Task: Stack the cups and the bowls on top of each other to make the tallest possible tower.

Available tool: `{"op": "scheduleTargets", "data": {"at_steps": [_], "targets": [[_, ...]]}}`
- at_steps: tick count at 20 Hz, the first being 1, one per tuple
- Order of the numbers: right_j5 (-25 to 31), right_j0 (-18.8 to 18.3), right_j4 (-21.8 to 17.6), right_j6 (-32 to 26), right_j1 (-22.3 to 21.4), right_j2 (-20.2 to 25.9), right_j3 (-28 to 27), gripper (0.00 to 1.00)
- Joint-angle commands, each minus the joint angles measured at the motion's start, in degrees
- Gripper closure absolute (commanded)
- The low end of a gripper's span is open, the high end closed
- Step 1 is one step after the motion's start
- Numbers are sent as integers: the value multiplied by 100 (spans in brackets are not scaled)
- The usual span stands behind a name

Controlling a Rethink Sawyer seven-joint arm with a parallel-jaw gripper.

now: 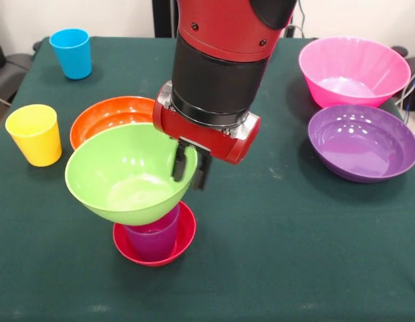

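The tool (190, 166) is closed on the rim of the green bowl (127, 176), which sits tilted on the purple cup (154, 237) inside the red bowl (179, 241).

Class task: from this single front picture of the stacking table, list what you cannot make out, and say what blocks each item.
- Part of the orange bowl: behind the green bowl and the arm.
- Purple cup rim: covered by the green bowl.
- Whether the end effector grips the green bowl's rim: unclear.
- Purple bowl: right edge nearly cut off.
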Motion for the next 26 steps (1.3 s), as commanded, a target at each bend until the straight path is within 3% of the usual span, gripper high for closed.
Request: {"op": "scheduleTargets", "data": {"at_steps": [1,18,26], "targets": [[647,76,32,-667,111,544,43,0],[645,72,37,-681,123,562,8,0],[955,48,106,-870,34,620,-116,0]]}}
